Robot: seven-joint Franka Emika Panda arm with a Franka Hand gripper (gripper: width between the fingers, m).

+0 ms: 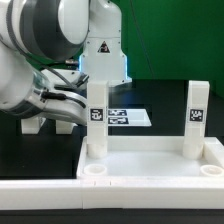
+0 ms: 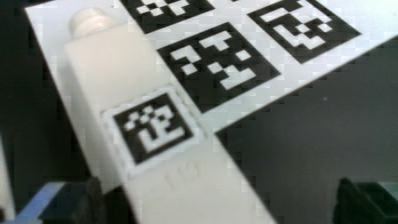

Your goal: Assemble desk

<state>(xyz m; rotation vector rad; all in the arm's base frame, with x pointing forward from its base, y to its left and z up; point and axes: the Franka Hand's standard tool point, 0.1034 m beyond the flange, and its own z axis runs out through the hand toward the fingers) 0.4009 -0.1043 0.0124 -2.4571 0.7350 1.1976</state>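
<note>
The white tabletop [image 1: 150,160] lies with its raised rim up and round sockets at its near corners. Two white tagged legs stand upright at its far corners, one on the exterior view's left [image 1: 97,125] and one on its right [image 1: 194,115]. My gripper [image 1: 82,112] reaches in from the left at another white leg, lying on the black table. In the wrist view that leg [image 2: 151,130] lies between my fingers, close against one finger [image 2: 63,205], with a dark gap to the other. My gripper [image 2: 205,205] is open around it.
The marker board [image 1: 125,117] lies on the black table behind the tabletop and also shows in the wrist view [image 2: 249,40]. A long white bar [image 1: 110,195] runs along the tabletop's near side. Another white part [image 1: 33,125] lies under the arm on the left.
</note>
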